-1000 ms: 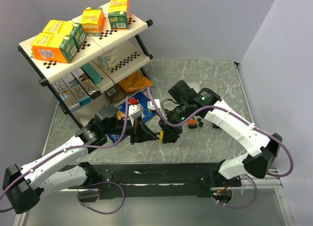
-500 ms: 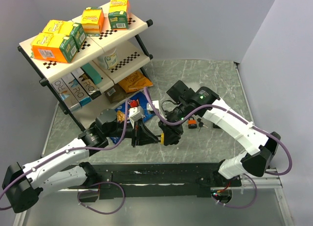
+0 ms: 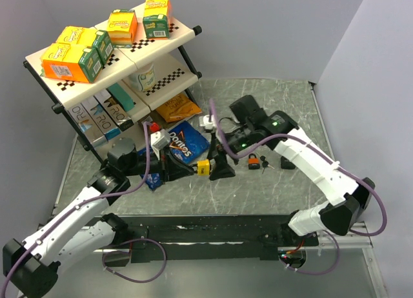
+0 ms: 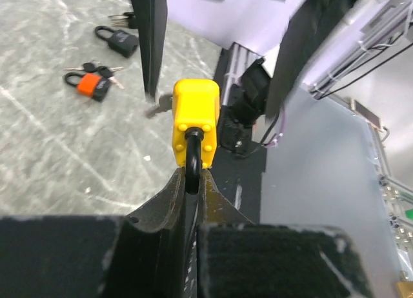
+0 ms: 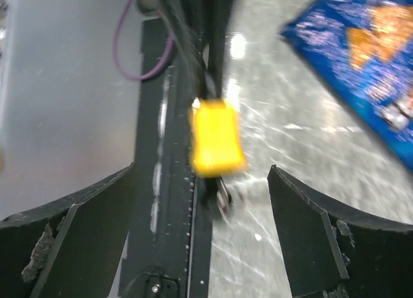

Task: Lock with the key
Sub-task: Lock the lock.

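Note:
My left gripper point(image 3: 192, 169) is shut on the dark shackle of a yellow padlock point(image 3: 203, 167), holding it above the table; the left wrist view shows the jaws point(image 4: 189, 177) pinching the shackle below the yellow body point(image 4: 195, 119). A small dark key point(image 5: 222, 196) sticks out of the padlock's end, blurred; it shows grey in the left wrist view point(image 4: 159, 105). My right gripper point(image 3: 223, 169) is open and empty, right next to the padlock point(image 5: 217, 135), its fingers wide apart on either side of it. More keys point(image 4: 98, 69) lie beside an orange padlock point(image 4: 90, 86).
A black padlock point(image 4: 119, 41) and the orange padlock point(image 3: 255, 161) lie on the marble table right of the grippers. A blue chips bag point(image 3: 187, 143) lies behind them. A three-tier rack point(image 3: 168, 43) with boxes stands at the back left. The black front rail point(image 3: 206, 230) runs below.
My right gripper has let go of the key and opened, moving slightly up and toward the back of the table. My left arm has pulled back to the left with the yellow padlock, uncovering the chips bag.

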{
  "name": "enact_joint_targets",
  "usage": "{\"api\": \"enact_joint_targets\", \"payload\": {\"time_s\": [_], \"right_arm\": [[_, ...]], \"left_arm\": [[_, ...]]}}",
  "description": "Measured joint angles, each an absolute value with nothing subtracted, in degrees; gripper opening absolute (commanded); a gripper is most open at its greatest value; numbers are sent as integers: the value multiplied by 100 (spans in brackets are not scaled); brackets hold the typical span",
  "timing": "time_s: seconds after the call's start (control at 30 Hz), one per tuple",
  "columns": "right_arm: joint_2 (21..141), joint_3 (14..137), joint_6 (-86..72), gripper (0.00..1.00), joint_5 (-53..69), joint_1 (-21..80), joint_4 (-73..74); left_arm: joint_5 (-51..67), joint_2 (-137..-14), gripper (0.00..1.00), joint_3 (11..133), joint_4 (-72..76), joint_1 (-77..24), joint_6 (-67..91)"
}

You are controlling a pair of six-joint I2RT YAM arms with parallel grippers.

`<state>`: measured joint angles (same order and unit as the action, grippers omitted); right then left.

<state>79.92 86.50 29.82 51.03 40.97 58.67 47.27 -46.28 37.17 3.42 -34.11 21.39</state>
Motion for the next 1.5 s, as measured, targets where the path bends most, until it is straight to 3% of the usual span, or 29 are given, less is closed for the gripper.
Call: {"api": "enact_joint_targets", "payload": {"time_s": [0.1,0.33,0.6,0.87,1.03,1.1,1.2,1.5], "right_arm": [[7822,8543,3048,87,5118,3756,5867],[7579,8471,3140,64,5175,3472,5922],[7585,8318,3096,59,5323,3557,5892],[7620,8318,3094,45,5367,3830,5822],[7644,8309,3100,27,5356,3850,5808],[7644,8270,3118,11,5347,3850,5806],[7644,8180,3153,0,5330,3850,5806],[7640,8128,3380,0,5323,3771,5863]], "left_arm": [[4851,-4530,1,3767,104,-3291,1981],[5153,-4451,1,3940,-158,-3291,1660],[5183,-4512,1,4038,-209,-3291,1518],[5170,-4539,1,4038,-204,-3291,1529],[5116,-4539,1,4038,-198,-3291,1575],[5111,-4539,1,4038,-196,-3291,1579],[5113,-4539,1,4038,-196,-3291,1579],[5070,-4536,1,4038,-235,-3277,1522]]}}
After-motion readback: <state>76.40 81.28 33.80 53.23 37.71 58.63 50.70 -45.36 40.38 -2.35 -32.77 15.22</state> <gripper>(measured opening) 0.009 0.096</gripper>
